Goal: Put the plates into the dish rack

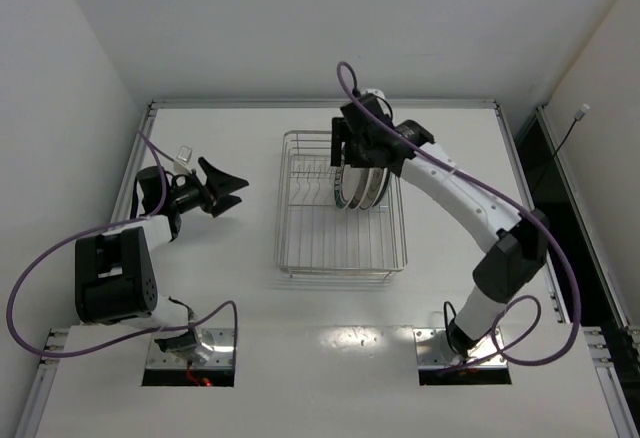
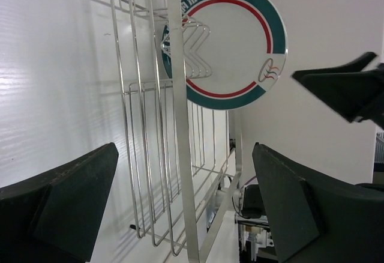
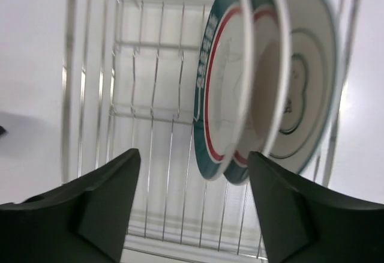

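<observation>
Plates (image 3: 225, 95) upright in dish rack (image 1: 281, 208), green-red rims.

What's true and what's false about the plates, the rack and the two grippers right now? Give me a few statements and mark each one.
1. The plates stand on edge in the rack. True.
2. The left gripper holds a plate. False: it is open and empty, off to one side of the rack.
3. The right wrist view shows three plates side by side. True.
4. The right gripper is clamped on a plate's rim. False: its fingers are spread and grip nothing.
5. Plates fill the rack from end to end. False: they sit together at one end only.
</observation>
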Robot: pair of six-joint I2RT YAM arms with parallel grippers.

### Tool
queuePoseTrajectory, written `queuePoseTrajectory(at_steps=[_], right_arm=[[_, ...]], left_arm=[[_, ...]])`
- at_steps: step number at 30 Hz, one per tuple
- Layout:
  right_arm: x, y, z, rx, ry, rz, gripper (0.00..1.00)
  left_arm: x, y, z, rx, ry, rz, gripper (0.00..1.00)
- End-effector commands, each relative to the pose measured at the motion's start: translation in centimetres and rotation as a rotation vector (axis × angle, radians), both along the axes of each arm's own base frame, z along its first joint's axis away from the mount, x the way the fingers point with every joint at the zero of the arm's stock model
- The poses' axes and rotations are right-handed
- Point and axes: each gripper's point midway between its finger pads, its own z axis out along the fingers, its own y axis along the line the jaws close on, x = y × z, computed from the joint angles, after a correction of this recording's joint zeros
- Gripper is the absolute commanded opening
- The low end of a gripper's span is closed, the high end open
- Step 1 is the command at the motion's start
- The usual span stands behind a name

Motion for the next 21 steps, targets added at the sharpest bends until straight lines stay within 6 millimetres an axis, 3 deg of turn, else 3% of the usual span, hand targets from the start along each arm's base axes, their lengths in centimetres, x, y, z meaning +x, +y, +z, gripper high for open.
queuePoseTrajectory(at_steps=[1,3,5,8,10,13,14,16,21], right_arm=[[1.1,-2.7,8.1,0.005,-0.212,-0.073,0.72],[0.9,-3.7,9.1,-0.020,-0.243,-0.049,0.78],[0.8,-4.6,8.5,-0.079,-0.233,-0.032,0.84],[-0.1,-5.7,5.7,-0.144,-0.152,-0.009,0.85],[-1.0,-6.0,5.1,-0.145,-0.136,0.001,0.85],[-2.9,-6.8,1.9,-0.157,-0.084,0.025,0.85],[-3.3,-7.0,2.8,-0.128,-0.117,0.015,0.85],[-4.0,-8.4,2.2,-0.150,-0.118,-0.013,0.85],[-4.8,-11.8,3.4,-0.198,-0.183,-0.141,0.86]], left_arm=[[0.6,-0.1,1.1,0.023,-0.062,-0.020,0.94],[0.6,-0.1,1.0,0.020,-0.053,-0.020,0.94],[0.8,0.0,1.2,0.030,-0.069,-0.022,0.94],[0.7,0.0,0.9,0.034,-0.054,-0.015,0.94],[0.9,0.1,1.2,0.036,-0.063,-0.015,0.94],[0.8,0.1,0.9,0.045,-0.060,-0.019,0.94],[1.0,0.1,1.2,0.047,-0.069,-0.019,0.94],[0.9,0.1,1.0,0.051,-0.065,-0.021,0.94],[1.0,0.3,1.0,0.075,-0.068,-0.012,0.94]])
